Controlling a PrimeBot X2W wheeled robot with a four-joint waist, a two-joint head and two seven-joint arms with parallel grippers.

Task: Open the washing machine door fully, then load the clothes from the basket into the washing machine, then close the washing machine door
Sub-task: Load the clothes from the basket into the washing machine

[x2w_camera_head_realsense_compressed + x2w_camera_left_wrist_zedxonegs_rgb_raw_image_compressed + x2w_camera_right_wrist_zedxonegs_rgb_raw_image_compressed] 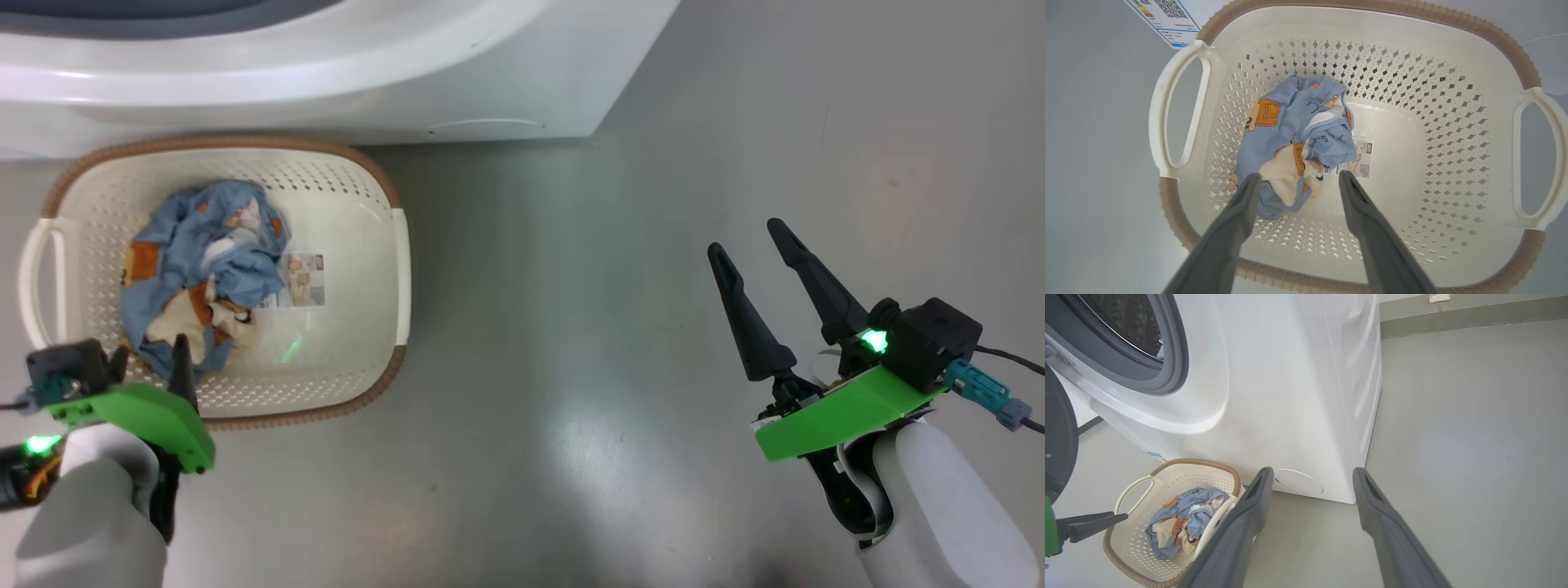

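Grey shiny floor point(571, 343) all over the head view. Washer point(326, 73) runs across the top, and the basket point(398, 245) sits right in front of it at the left, with the clothes point(204, 261) bunched in its left half. Left end effector point(151, 353) is lower left over the basket's near rim. Right end effector point(746, 237) is at the right over bare floor, fingers spread.

Left wrist view: both fingers spread wide, tips either side of the pile's near end, can't tell if they touch it. A paper label point(1361, 163) lies on the basket bottom beside the clothes.

Right wrist view: spread fingers frame the washer's bottom corner and round flap point(1298, 482). Door point(1061, 428) hangs open at the left edge, drum opening point(1126, 326) upper left, basket lower left.
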